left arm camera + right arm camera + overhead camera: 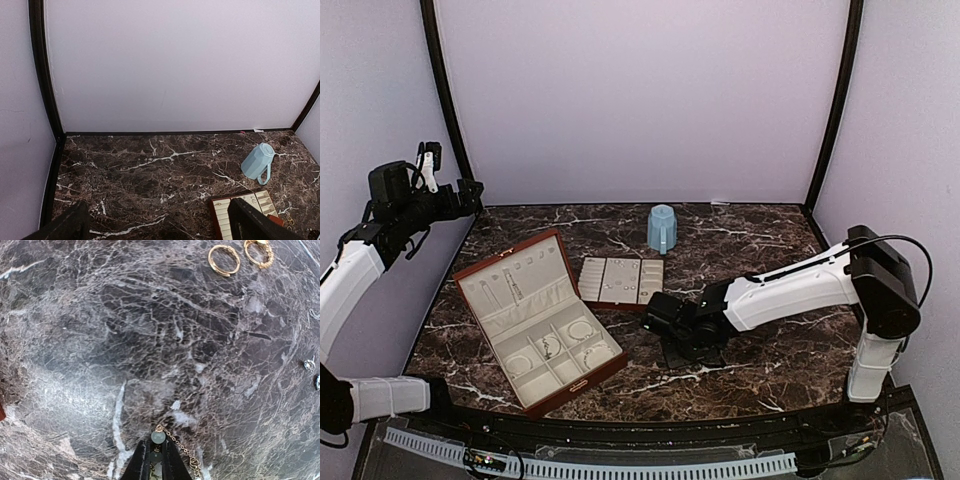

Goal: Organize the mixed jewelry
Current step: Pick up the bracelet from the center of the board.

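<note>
Two gold rings [224,273] lie on the marble table [100,340], one partly cut off. Right gripper [156,460] is pinched closed on a beaded chain [158,438], its tail out of view. Left gripper [159,217] hangs high, jaws wide apart, empty.

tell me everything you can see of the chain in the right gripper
The chain is thin, gold-coloured and fine-linked, with a round pale green bead at one end. The right gripper looks shut on it, and the bead pokes just past its dark tips. The loose length trails rightward over the dark veined marble table and leaves the wrist view at the bottom.
</note>
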Robot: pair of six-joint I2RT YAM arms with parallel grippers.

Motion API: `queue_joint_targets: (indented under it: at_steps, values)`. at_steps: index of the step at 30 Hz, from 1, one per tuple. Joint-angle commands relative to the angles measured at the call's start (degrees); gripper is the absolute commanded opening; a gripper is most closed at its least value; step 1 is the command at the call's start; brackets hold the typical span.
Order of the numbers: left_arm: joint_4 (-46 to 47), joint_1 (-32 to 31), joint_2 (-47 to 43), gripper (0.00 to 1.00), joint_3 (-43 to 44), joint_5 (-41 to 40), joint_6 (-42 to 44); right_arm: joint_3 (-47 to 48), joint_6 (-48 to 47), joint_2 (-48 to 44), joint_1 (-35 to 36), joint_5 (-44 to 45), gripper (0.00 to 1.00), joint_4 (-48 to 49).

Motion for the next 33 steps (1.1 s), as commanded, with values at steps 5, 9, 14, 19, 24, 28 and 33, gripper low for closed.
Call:
queue_joint_targets:
  at_steps: [5, 9, 14, 19, 24, 28, 33]
  values:
    - [0.86, -0.10, -1.79, 0.99, -0.91, 0.14, 0.45, -0.89, 0.87, -2.21, -0.02, 2.43, 0.02, -0.74]
    - [0.81, -0.11, -1.83, 0.99, -0.86, 0.12, 0.45, -3.76, 0.43, -6.31, -1.68, 0.06, 0.00, 5.36]
    - [0.81, -0.11, -1.90, 0.99, -0.92, -0.53, 0.68, -7.30, 0.25, -8.72, -3.52, -2.40, 0.00, 10.65]
    - [0.81, -0.07, -1.90, 0.99, -1.02, -0.99, 1.04, -7.62, -2.56, -10.45, -3.69, -3.91, 0.00, 14.26]
    - [0.98, -0.11, -1.96, 0.99, -1.10, -0.95, 1.24, -9.21, -6.15, -13.29, -3.74, -7.12, 0.00, 20.82]
    - [0.96, -0.11, -1.97, 0.99, -1.10, -1.22, 1.34, -9.94, -8.40, -15.32, -3.67, -10.01, 0.00, 25.03]
    - [0.90, -0.11, -1.86, 0.99, -1.15, -1.29, 1.27, -7.27, -10.65, -15.97, -3.61, -11.55, 0.00, 26.52]
